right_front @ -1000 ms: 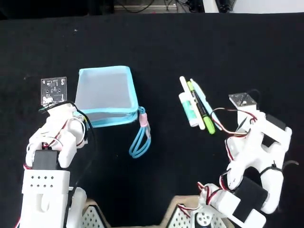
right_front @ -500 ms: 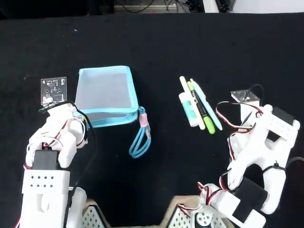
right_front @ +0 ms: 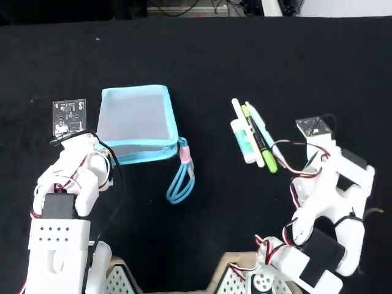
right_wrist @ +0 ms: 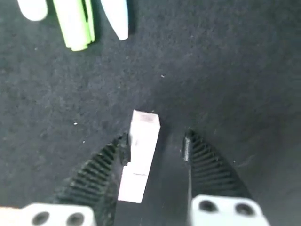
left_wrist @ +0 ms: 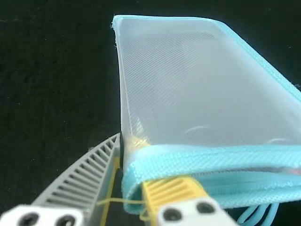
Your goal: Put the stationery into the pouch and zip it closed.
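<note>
The pouch [right_front: 136,122], pale see-through mesh with a light blue trim, lies flat on the black table [right_front: 214,61]. A pink zip pull [right_front: 184,150] sits at one corner of its zip edge, and a blue strap loop [right_front: 179,180] trails from that corner. At the other end of the same edge the left fingers [left_wrist: 89,181] are closed on the pouch's trim, the yellow-padded finger under the blue band and the grey ribbed one outside it. The stationery [right_front: 257,138] lies well apart from the pouch, past its strap side, as a tight bundle: a white pen [right_front: 237,110], a green highlighter [right_front: 269,164], a light blue pen [right_front: 254,116] and a short white-and-teal stick [right_front: 244,142], all touching side by side. Farther still from the pouch, just beyond the bundle, the right fingers [right_wrist: 207,162] stand parted low over the table. A small white block [right_wrist: 141,155] lies between them, against one finger and clear of the other, so it is not clamped.
</note>
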Motion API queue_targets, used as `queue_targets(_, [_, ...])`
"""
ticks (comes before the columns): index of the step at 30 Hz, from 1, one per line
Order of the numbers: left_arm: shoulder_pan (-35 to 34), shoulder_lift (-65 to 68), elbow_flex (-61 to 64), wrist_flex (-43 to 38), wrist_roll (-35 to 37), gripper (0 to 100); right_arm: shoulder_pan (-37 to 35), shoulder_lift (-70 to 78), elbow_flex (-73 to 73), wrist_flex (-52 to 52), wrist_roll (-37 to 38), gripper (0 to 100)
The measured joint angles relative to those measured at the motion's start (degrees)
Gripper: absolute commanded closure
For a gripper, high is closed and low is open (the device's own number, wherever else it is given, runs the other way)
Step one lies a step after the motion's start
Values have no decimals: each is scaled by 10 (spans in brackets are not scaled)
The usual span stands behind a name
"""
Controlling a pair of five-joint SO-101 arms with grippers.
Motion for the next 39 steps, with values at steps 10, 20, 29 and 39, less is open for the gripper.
queue_targets(10, [0, 0, 0, 0, 0, 970, -30, 0, 60, -17, 0, 819])
queue_targets(20, [0, 0, 0, 0, 0, 970, -38, -1, 63, -20, 0, 953])
queue_targets(29, [0, 0, 0, 0, 0, 970, -19, -1, 40, -16, 2, 928])
queue_targets(39, [0, -1, 6, 0, 0, 970, -4, -1, 8, 77, 2, 801])
